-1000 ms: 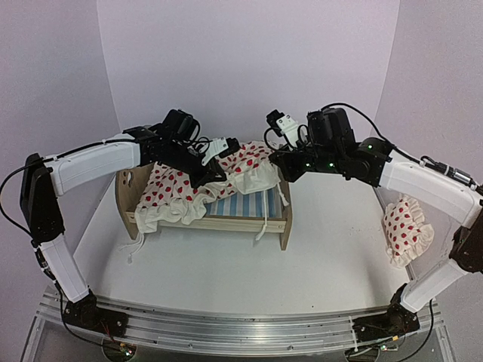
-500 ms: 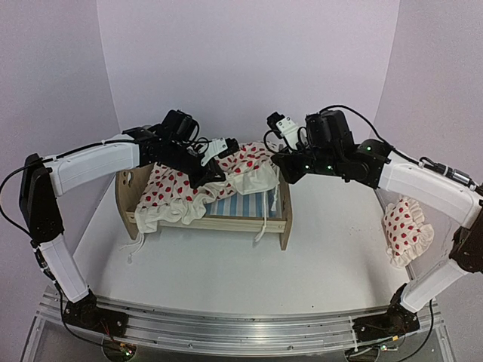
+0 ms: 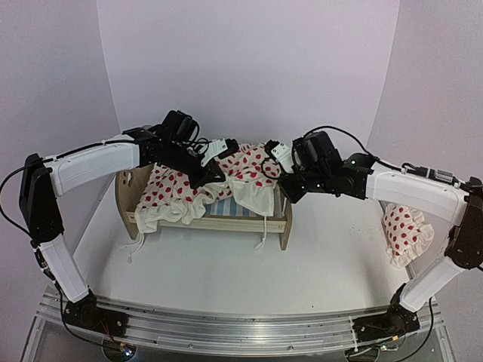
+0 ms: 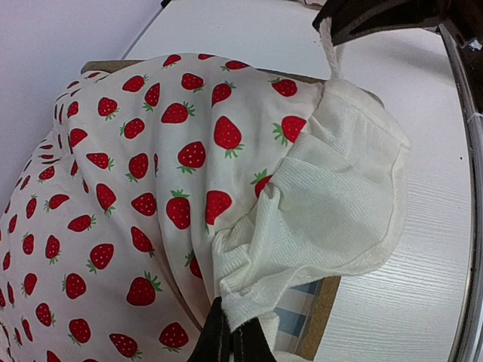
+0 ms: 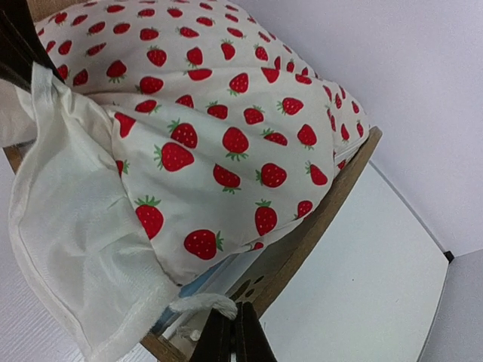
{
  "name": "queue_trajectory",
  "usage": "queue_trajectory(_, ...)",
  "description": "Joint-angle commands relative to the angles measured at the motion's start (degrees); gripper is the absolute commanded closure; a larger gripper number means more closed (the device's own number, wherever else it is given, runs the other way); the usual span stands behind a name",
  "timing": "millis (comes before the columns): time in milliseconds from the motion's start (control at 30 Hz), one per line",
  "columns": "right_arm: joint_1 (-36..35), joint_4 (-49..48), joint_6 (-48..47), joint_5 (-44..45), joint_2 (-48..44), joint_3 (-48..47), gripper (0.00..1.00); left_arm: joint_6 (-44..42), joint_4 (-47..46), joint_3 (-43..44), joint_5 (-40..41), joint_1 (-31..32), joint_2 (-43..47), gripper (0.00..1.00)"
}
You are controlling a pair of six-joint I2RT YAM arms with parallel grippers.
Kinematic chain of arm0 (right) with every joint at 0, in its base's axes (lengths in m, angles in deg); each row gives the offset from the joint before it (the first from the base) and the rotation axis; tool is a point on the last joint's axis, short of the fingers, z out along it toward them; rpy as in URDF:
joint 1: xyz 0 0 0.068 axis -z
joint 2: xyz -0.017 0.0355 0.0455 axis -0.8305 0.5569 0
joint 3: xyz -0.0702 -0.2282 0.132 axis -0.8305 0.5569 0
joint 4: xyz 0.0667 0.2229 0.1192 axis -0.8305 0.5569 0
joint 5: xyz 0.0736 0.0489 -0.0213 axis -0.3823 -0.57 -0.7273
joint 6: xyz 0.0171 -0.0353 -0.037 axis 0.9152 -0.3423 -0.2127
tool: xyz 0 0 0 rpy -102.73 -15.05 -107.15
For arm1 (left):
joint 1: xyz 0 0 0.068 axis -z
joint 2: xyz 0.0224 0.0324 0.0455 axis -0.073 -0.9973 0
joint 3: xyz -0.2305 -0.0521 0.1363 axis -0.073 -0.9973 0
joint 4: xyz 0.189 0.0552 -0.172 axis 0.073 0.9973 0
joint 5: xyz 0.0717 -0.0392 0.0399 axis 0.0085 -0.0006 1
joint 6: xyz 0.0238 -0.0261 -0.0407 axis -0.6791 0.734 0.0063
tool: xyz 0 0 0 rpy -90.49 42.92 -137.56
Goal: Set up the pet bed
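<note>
The pet bed (image 3: 226, 224), a light-wood frame with a blue-and-white striped mattress (image 3: 224, 207), stands mid-table. A cream strawberry-print duvet (image 3: 175, 188) lies bunched over it. My left gripper (image 3: 210, 175) is above the middle of the bed, shut on the duvet's cream underside edge (image 4: 249, 302). My right gripper (image 3: 281, 188) hangs by the bed's right end, shut on a white tie cord (image 5: 202, 304) at the duvet's corner. In the right wrist view, a wooden end board (image 5: 332, 196) with a paw cutout runs just under the fingers (image 5: 235, 324). The left wrist view shows a strip of mattress (image 4: 298, 317) below the cloth.
A small strawberry-print ruffled pillow (image 3: 407, 230) lies at the table's right edge, under my right forearm. Loose white ties (image 3: 134, 245) trail from the duvet at the bed's front left. White walls close in behind and on both sides.
My right gripper has moved down, drawing the duvet's corner towards the bed's right end. The left arm has stayed put.
</note>
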Motion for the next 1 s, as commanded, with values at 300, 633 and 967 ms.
queue_trajectory(300, 1.07, -0.30, 14.43, -3.75, 3.05, 7.74, 0.96, 3.72, -2.71, -5.00, -6.88, -0.17, 2.08, 1.00)
queue_trajectory(633, 2.08, 7.39, 24.43, -9.38, -2.51, 6.70, 0.38, 1.75, -1.32, -6.74, -7.68, 2.04, -0.28, 0.86)
queue_trajectory(967, 2.52, 11.19, 27.96, -10.53, -12.11, 11.24, 0.28, -4.40, 4.82, -6.70, -3.20, 4.42, -4.87, 0.44)
